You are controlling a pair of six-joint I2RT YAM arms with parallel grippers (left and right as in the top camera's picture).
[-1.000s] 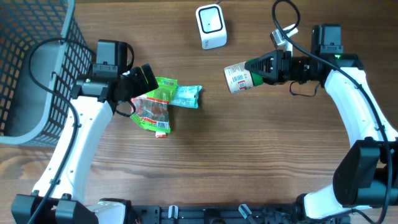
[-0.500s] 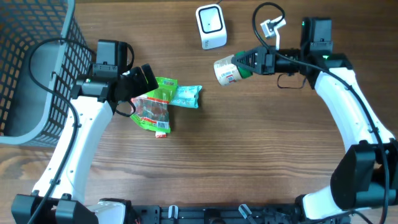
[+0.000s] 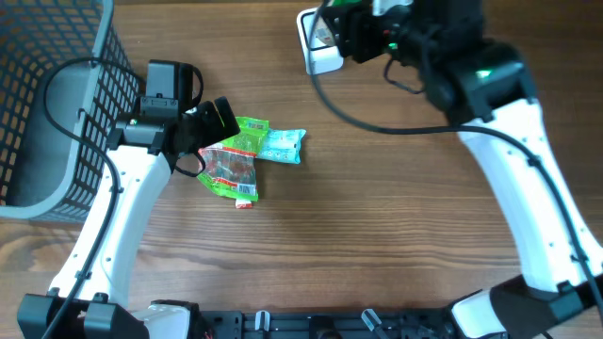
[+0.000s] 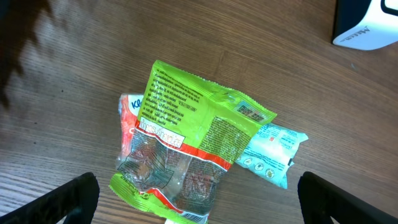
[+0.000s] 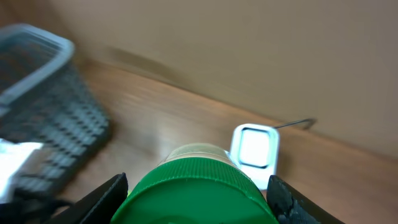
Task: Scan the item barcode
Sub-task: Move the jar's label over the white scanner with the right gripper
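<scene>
My right gripper [image 5: 199, 190] is shut on a bottle with a green ribbed cap [image 5: 202, 183]; its black fingers [image 5: 102, 199] press the cap from both sides. The white barcode scanner [image 5: 255, 149] stands just beyond the bottle, its window facing it. In the overhead view the right gripper [image 3: 350, 28] hangs raised over the scanner [image 3: 318, 60], and the arm hides most of the bottle. My left gripper [image 4: 199, 208] stands open, low over a green snack bag [image 4: 186, 143], and holds nothing.
A teal packet [image 4: 270, 146] and a red-edged packet [image 4: 126, 121] lie partly under the green bag. A dark wire basket [image 3: 47, 104] fills the table's left side. The left arm [image 3: 132, 188] reaches in from the front left.
The right arm has swung left and up with the bottle, from right of the scanner to directly over it. The left arm and the packets have not moved.
</scene>
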